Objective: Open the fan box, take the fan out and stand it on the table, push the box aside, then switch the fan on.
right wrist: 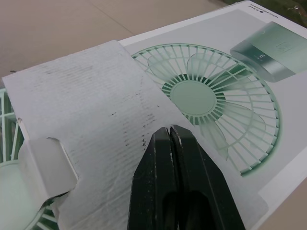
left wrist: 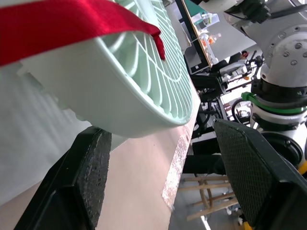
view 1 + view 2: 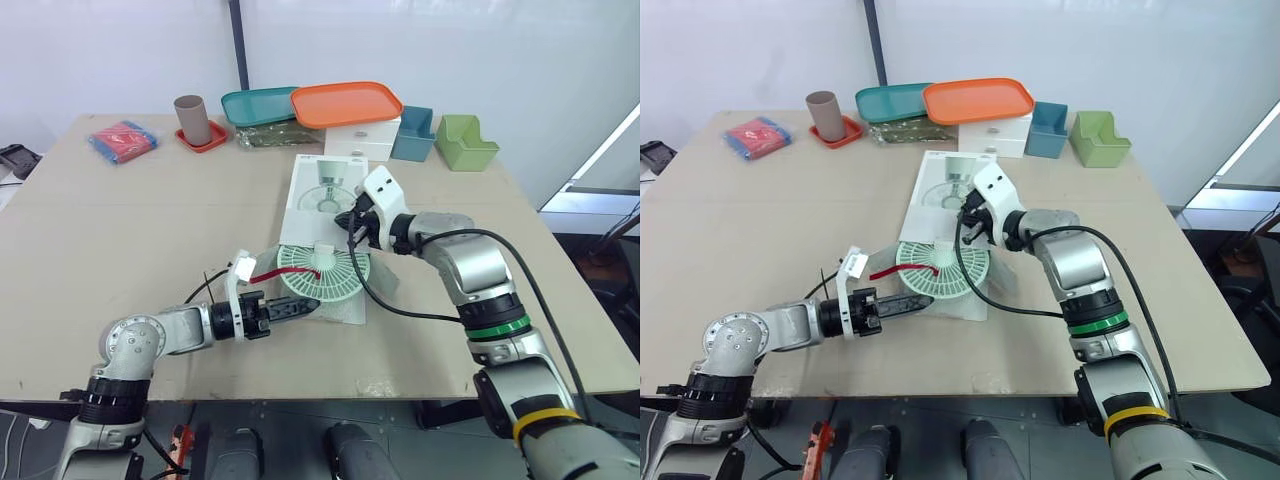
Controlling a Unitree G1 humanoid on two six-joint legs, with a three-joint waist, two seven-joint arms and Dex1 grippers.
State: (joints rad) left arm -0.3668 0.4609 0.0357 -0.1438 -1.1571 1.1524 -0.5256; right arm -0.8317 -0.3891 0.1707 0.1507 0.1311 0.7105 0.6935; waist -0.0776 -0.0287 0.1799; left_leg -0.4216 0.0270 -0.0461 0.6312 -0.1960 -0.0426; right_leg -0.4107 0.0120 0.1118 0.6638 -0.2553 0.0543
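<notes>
1. My left claw (image 3: 305, 306), low centre-left, is spread wide at the near rim of the fan (image 3: 325, 272). I cannot tell whether it touches.
2. The one fan lies flat at centre frame, only partly out of its box, with a red strap (image 3: 285, 272) across its grille.
3. My right claw (image 3: 354, 226), just right of centre, has its fingers pressed together on the open flap of the fan box (image 3: 325, 190). I cannot tell whether the flap is pinched.
4. The one box lies flat just beyond the fan's head, picture side up.
5. Far row, left to right:
   - one red-and-blue bundle (image 3: 122, 140)
   - one brown cup (image 3: 192, 120) standing in a red dish (image 3: 205, 142)
   - two trays, teal (image 3: 255, 104) and orange (image 3: 345, 103), the orange one on top of a white drawer unit (image 3: 365, 140)
   - two bins, blue (image 3: 413, 135) and green (image 3: 465, 142), contents not visible
6. The counter (image 3: 120, 230) is beige, with a white wall behind it.
</notes>
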